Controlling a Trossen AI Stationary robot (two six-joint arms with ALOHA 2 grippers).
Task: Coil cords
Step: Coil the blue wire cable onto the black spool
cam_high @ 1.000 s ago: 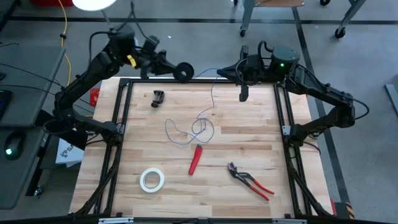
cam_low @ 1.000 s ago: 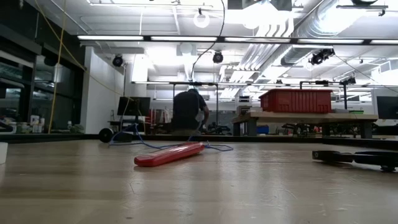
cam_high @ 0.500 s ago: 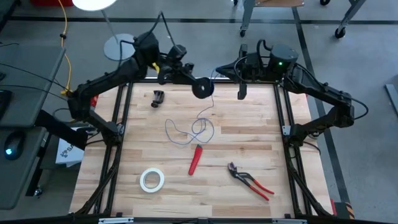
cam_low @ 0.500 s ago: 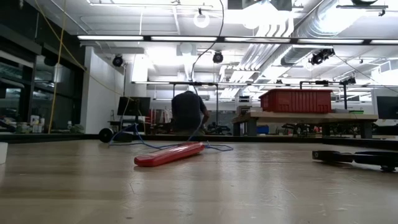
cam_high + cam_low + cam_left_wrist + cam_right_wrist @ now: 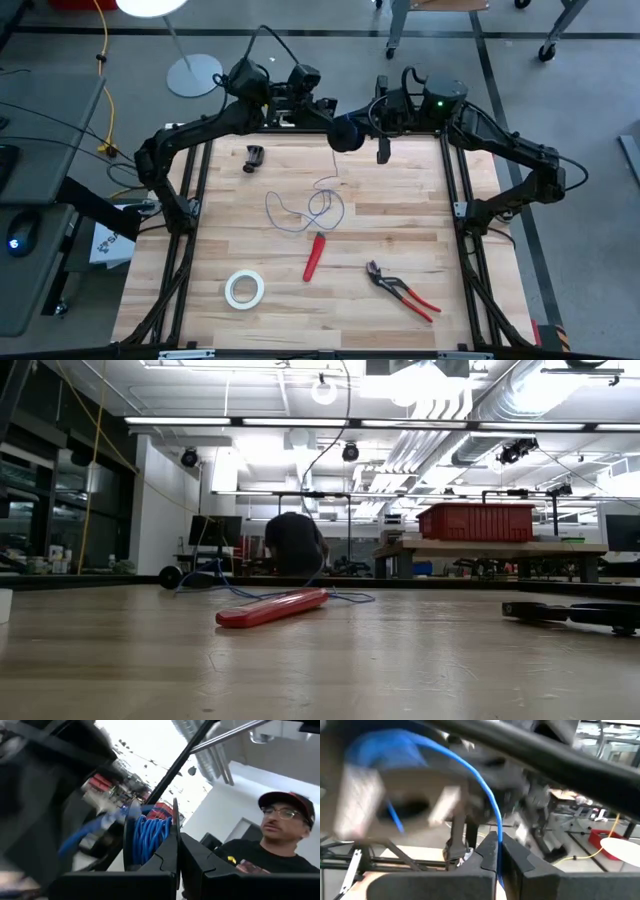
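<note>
The small black spool (image 5: pixel 346 134) with blue wire wound on it (image 5: pixel 147 835) hangs over the table's far edge in my left gripper (image 5: pixel 335 125), which is shut on it. My right gripper (image 5: pixel 373 118) is close beside it on the right, shut on the thin blue wire (image 5: pixel 492 805). The wire drops from there to the table, where its loose loops (image 5: pixel 312 210) lie near the middle. They also show in the low view (image 5: pixel 345 598), behind the red handle. My left gripper pinches one round flange of the spool (image 5: pixel 176 827) at its rim between its two fingers. The spool is lifted clear of the table. My right gripper pinches a single strand of the wire (image 5: pixel 498 851) between its two fingers. The strand arcs away toward the spool.
A red-handled tool (image 5: pixel 314 257) lies just near of the loops. Red-handled pliers (image 5: pixel 402 290) lie at the near right, a white tape roll (image 5: pixel 244 289) at the near left, and a small black clamp (image 5: pixel 255 158) at the far left. A person (image 5: pixel 272 835) stands beyond the table.
My left gripper has carried the spool along the far edge toward the table's right, from just left of the edge's middle to close beside my right gripper. My right gripper has shifted slightly toward the left. The loops on the table have stayed put.
</note>
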